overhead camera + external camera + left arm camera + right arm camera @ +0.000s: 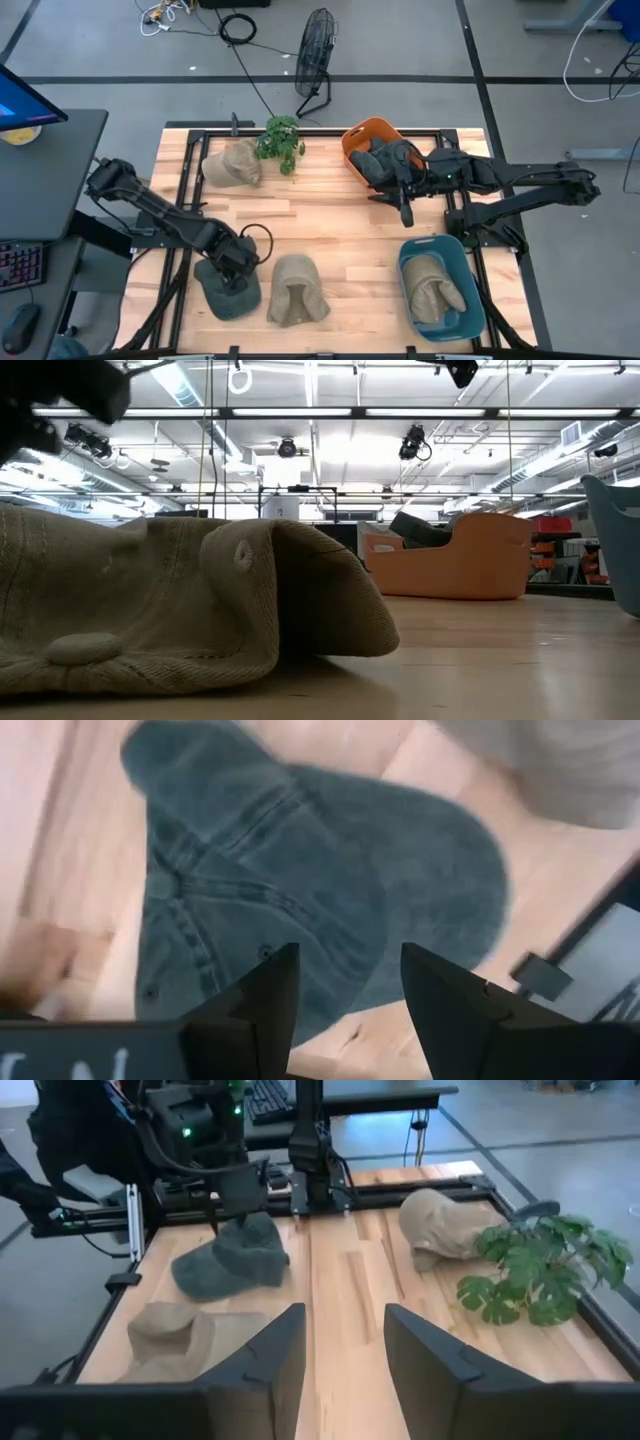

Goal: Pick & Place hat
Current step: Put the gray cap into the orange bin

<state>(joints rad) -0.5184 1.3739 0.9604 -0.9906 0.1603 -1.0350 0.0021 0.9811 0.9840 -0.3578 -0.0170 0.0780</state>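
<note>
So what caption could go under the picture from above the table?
Left gripper hovers open over a dark green cloth cap; right gripper waits beside the orange bin.

I count five hats on my table. One grey-green hat (228,290) lies right under my left gripper (238,270). Three are tan: one tan hat (297,290) just beside that gripper, another tan cap (232,164) far across from it, a third tan hat (438,288) inside the teal bin (410,262). One dark hat (385,158) sits in the orange bin (362,131), at my right gripper (405,212). So two bins, one plant (281,142).
</note>
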